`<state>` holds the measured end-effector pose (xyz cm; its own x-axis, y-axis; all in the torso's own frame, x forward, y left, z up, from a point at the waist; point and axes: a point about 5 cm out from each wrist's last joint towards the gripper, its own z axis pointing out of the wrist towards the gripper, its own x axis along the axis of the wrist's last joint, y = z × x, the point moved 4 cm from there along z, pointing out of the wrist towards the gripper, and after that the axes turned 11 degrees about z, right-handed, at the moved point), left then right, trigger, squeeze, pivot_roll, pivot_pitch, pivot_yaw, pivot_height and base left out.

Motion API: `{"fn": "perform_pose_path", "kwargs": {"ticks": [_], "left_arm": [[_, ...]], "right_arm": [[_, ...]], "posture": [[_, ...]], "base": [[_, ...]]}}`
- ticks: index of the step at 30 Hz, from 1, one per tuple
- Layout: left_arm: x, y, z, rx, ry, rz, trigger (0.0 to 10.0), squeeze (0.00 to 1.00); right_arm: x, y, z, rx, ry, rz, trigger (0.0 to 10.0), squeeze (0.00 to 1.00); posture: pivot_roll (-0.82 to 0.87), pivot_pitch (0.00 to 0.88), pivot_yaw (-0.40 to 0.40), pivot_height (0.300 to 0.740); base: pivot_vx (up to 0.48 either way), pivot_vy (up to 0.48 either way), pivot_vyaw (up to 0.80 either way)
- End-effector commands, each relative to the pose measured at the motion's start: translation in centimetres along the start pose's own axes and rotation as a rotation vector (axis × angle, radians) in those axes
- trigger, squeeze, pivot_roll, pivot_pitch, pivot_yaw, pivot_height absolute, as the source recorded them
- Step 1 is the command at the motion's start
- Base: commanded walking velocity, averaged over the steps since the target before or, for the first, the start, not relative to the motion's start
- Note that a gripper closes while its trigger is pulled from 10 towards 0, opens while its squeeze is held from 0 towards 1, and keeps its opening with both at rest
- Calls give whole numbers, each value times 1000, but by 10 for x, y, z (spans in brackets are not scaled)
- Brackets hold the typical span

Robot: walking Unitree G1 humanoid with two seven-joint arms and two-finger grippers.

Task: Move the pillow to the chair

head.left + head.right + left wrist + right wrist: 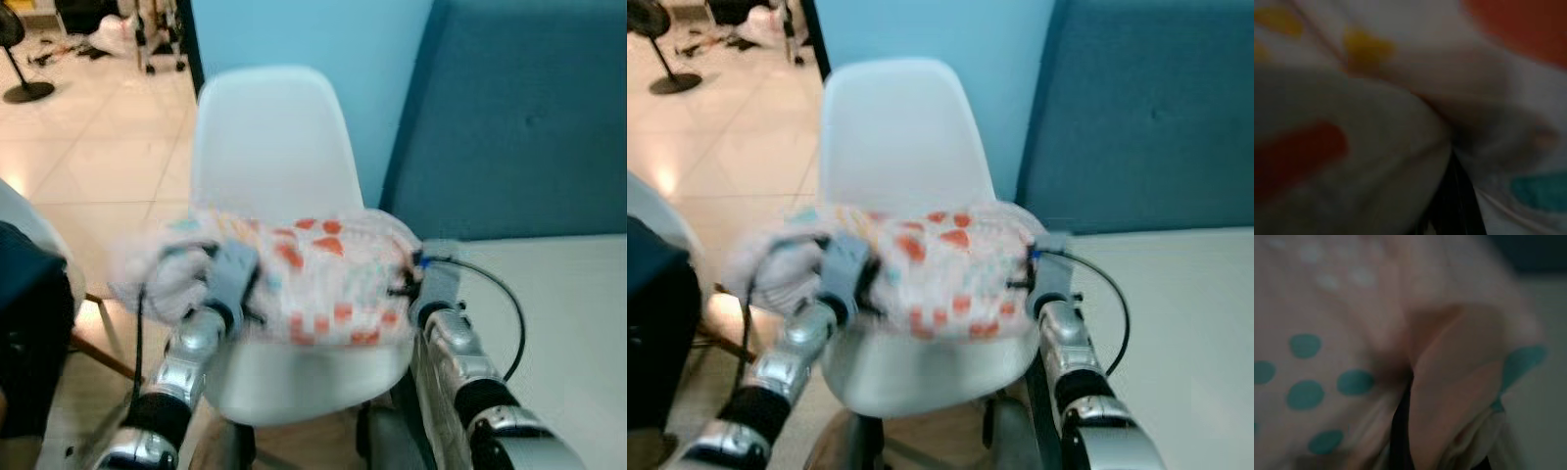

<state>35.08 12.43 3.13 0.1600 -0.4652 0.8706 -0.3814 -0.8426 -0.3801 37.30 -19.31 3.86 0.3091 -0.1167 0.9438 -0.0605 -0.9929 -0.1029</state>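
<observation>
White moulded chair (265, 147) reached; patterned pillow (313, 274) held above its seat, pinched between left claw (220, 284) and right claw (416, 284), both gripping fabric. Lowering and releasing left.

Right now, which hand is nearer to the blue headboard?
The right hand. It grips the pillow at the end closest to the blue headboard; the left hand holds the pillow's far end, across the white chair.

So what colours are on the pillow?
The pillow is white with orange-red and teal spots, plus some yellow; the left eye view shows it best.
</observation>
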Motion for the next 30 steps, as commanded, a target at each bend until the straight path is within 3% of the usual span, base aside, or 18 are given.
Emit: {"fn": "perform_pose_path", "kwargs": {"ticks": [1,3,8,16,18,24,30], "left_arm": [[-7,-1,0,-2,-40,17,10000,0],[-20,3,-2,3,-99,1,10000,0],[-22,0,-4,30,-117,-40,10000,0],[-14,-26,1,134,-104,-79,10000,0],[-19,-36,0,186,-131,-136,10000,0],[-39,-42,-8,195,-227,-142,10000,0],[-41,-48,-10,212,-227,-141,10000,0]], "right_arm": [[-3,-5,1,14,-20,-15,10000,0],[-7,-5,0,14,-37,-11,10000,0],[2,-13,4,44,-26,-23,10000,0],[28,-22,10,81,56,4,10000,0],[32,-24,11,89,64,7,10000,0],[26,-33,11,126,34,-4,10000,0],[23,-38,10,139,23,-5,10000,0]], "posture": [[-18,144,-5,553],[-16,143,-8,545],[-19,140,-8,545],[-20,136,-8,545],[-20,136,-8,545],[-18,132,-19,545],[-12,131,-27,545]], "base": [[0,0,0],[0,0,0],[0,0,0],[0,0,0],[0,0,0],[0,0,0],[0,0,0]]}}
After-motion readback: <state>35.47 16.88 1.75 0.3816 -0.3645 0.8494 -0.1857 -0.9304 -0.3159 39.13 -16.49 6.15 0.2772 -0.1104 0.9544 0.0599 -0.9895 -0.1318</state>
